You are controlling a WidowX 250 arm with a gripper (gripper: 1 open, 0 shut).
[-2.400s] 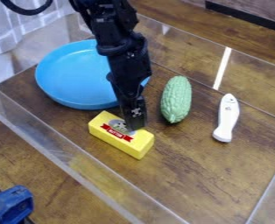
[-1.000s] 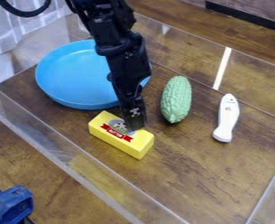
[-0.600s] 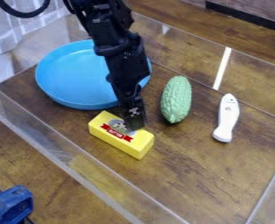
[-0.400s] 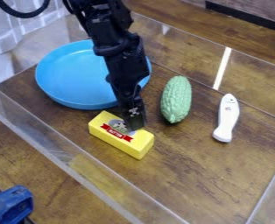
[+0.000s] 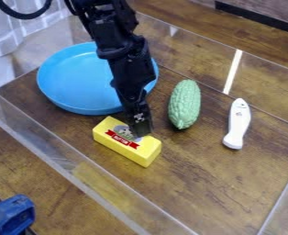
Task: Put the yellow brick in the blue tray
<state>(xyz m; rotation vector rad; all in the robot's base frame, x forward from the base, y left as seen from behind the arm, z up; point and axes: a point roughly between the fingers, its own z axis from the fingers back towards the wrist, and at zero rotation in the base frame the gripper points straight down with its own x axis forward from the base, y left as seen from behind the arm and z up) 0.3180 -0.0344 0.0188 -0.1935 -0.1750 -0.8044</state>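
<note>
My gripper (image 5: 139,123) hung with its jaws closed together, holding nothing, at the yellow brick (image 5: 126,140), which lay on the table just beside the blue tray (image 5: 73,77). The brick looked stiff, light and probably slick, so I judged its long flat sides the best hold.

You are looking at a dark wooden bench (image 5: 220,188) with plank grain, walled by low clear plastic panels (image 5: 60,156) that catch pale glare. A blue object (image 5: 8,217) sits at the lower left corner.
</note>
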